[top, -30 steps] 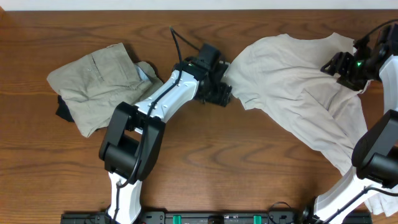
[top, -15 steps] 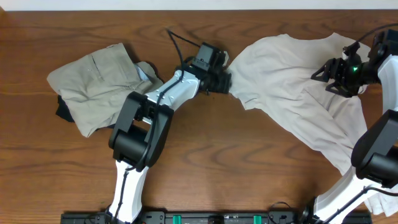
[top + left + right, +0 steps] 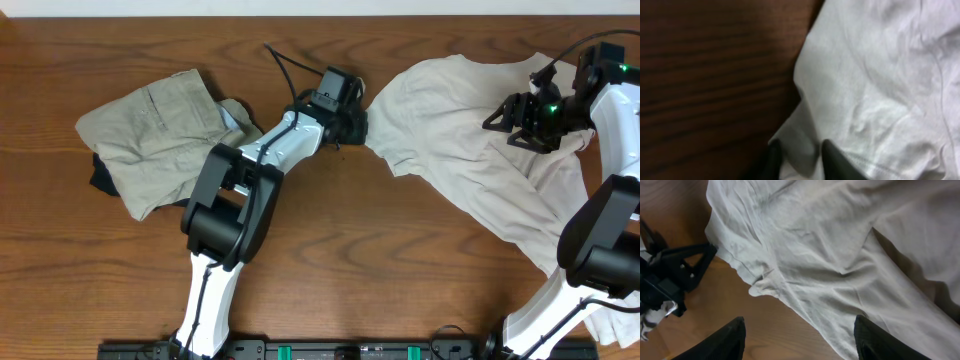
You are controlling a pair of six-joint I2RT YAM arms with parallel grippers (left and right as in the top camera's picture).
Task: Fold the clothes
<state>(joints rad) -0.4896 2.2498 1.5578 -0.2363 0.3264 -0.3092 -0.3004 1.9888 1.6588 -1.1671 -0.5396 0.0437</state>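
Here, two garments lie well apart on a wooden table [image 3: 350, 250], worked by two robot arms. The larger one, a thin, wrinkled cream-white garment [image 3: 450, 130], is spread over the right half of the table, with one end trailing toward the base of the right arm [image 3: 600, 240]. The second, a khaki garment [image 3: 150, 135] with stitched seams, sits crumpled at the left. A single dark cloth [image 3: 100, 180] pokes out from under its lower left edge; what that dark piece is cannot be told.

The left arm [image 3: 250, 165] stretches across the middle of the table, between the two garments, to the cream-white garment's left edge. There the left gripper [image 3: 355, 125] has its two fingers [image 3: 832, 160] drawn close together with a small fold of the pale hem pinched between them, as the left wrist view shows.

The right gripper [image 3: 498, 132] hangs over the upper right part of the same garment. In the right wrist view its two fingers [image 3: 737, 335] stand wide apart with nothing between them, above wrinkled cloth and a strip of bare wood. That view also catches the left gripper at the cloth's far edge.

One black cable [image 3: 280, 65] loops up from the left arm's wrist.
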